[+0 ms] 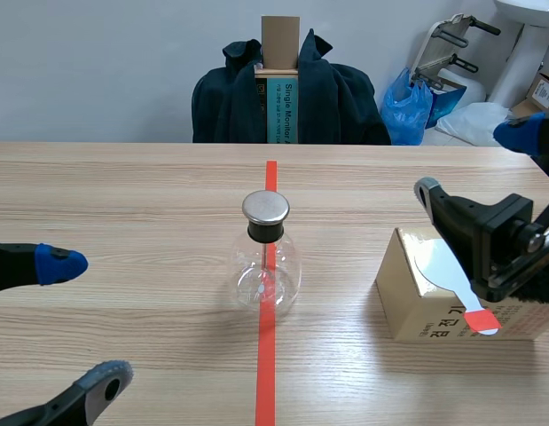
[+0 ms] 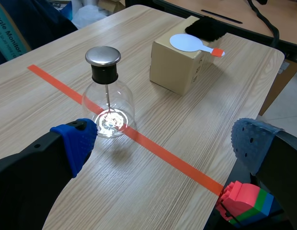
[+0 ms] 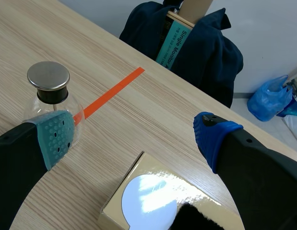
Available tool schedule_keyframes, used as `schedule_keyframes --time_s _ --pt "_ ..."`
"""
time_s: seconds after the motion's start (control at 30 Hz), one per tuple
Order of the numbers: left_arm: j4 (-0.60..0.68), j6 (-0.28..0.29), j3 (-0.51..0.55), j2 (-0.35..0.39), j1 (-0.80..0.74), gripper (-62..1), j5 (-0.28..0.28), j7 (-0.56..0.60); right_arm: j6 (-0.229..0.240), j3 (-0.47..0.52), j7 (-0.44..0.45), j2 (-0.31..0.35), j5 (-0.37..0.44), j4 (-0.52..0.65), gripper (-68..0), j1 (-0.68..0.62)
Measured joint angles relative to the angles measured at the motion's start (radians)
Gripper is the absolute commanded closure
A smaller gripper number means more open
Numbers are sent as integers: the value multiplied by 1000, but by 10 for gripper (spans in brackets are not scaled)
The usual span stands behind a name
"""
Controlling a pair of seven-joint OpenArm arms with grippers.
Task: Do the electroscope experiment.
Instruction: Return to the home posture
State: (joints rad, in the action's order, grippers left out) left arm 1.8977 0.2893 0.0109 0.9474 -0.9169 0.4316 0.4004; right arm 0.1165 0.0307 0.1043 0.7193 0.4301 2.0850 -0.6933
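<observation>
Rig check, both arms idle. Landmark is the clear glass flask electroscope (image 1: 268,259) with its flat metal disc cap and black stopper. It stands upright on the light wooden table (image 1: 123,195), right on the orange-red tape line, with a thin rod running down from the stopper into the bulb.

My left gripper (image 1: 83,324) hangs to the left of the flask and well apart from it. The jaws are spread wide and released, with nothing between the blue pads. In the left wrist view the flask sits ahead of the gripper, nearer its left finger.

My right gripper (image 1: 474,164) hangs to the right of the flask, jaws also spread and holding nothing.

Below that gripper, to the right of the flask and apart from it, sits a tan cardboard box (image 1: 403,302). On its top lies a white round-bladed paddle (image 2: 185,42), its orange-red handle tip pointing away from the flask. A black furry pad (image 2: 206,28) lies on the box just beyond the paddle, on the side farther from the flask.

Behind the flask, past the far table edge, a dark cloth (image 1: 336,98) is draped around a tall box.
</observation>
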Motion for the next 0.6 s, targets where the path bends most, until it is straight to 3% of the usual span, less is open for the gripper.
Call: schedule_keyframes --time_s 0.6 --pt "0 0 0 0 0 -602 0 12 0 0 -1 4 -3 0 -506 0"
